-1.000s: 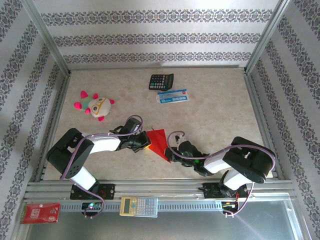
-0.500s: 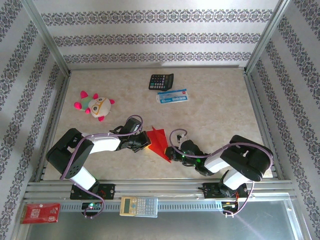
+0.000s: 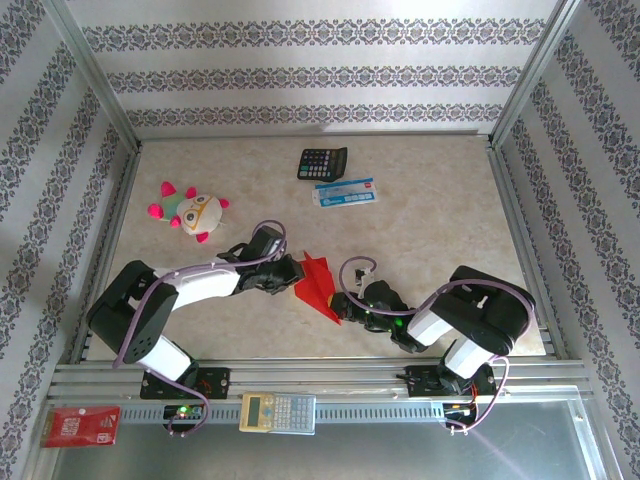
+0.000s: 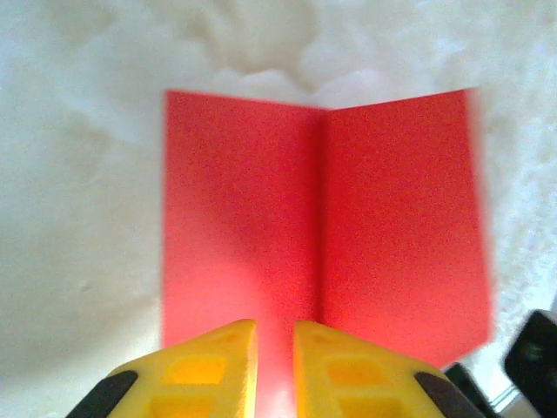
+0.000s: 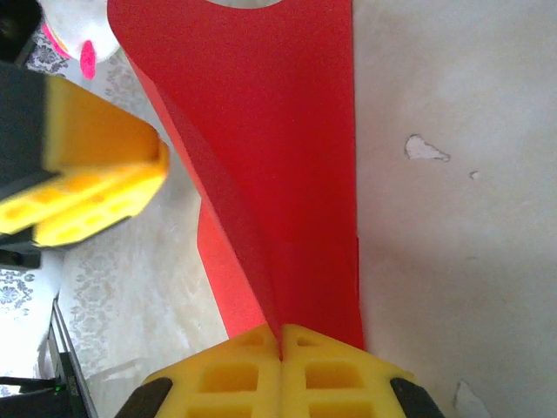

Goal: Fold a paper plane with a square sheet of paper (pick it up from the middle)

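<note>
**A:** Red sheet of paper (image 3: 316,285) sits low-middle on the surface (image 3: 430,230), right between the two arms. It's folded into a pointy wedge with a raised ridge. The left tool (image 3: 291,277) is at its left edge and the right tool (image 3: 341,308) is at its near-right tip.

**B:** The left wrist cam gives you what the top one can't. There the paper (image 4: 322,218) opens like a book, two panels meeting at a centre crease that runs down toward the left tool (image 4: 274,353). Fingers are nearly together with just a thin slit. Honestly can't tell if they're pinching the paper.

**A:** Right wrist cam settles the other side though. The right tool (image 5: 280,353) is clamped tight on the paper's (image 5: 261,131) fold, with one flap standing up and the other flat. The left tool's yellow fingers (image 5: 96,148) show just beside the paper's left edge.
</note>
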